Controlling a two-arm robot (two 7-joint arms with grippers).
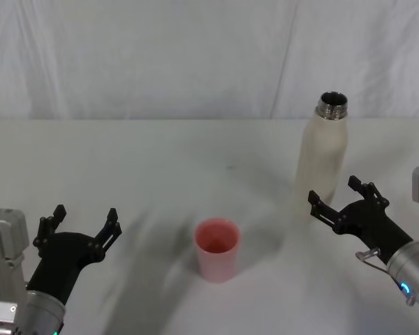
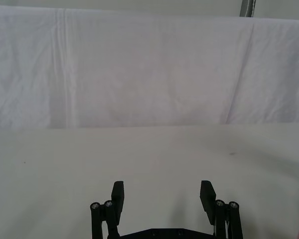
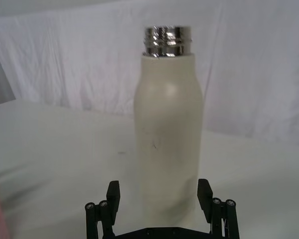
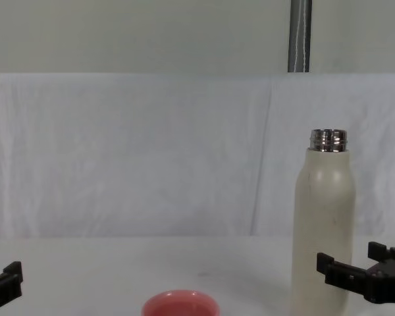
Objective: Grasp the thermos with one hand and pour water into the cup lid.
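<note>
Colours on the table right now

Cream-white thermos (image 1: 324, 160) with shiny steel neck, pink cup lid (image 1: 217, 249), black grippers (image 1: 348, 198), plain white cloth backdrop (image 1: 160, 56).

Right gripper (image 1: 348, 193) sits w/ jaws spread just short of the upright thermos (image 1: 324, 155), nothing between them. Pink cup lid (image 1: 217, 249) stands apart toward the left, bare tabletop (image 1: 160, 167) all round it. Left gripper (image 1: 84, 222) open at near-left, w/ bare table ahead.

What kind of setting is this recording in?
Probably a lab or staged test bench, not a kitchen: a white-draped table, a white cloth backdrop, and just the thermos and cup lid on it.
</note>
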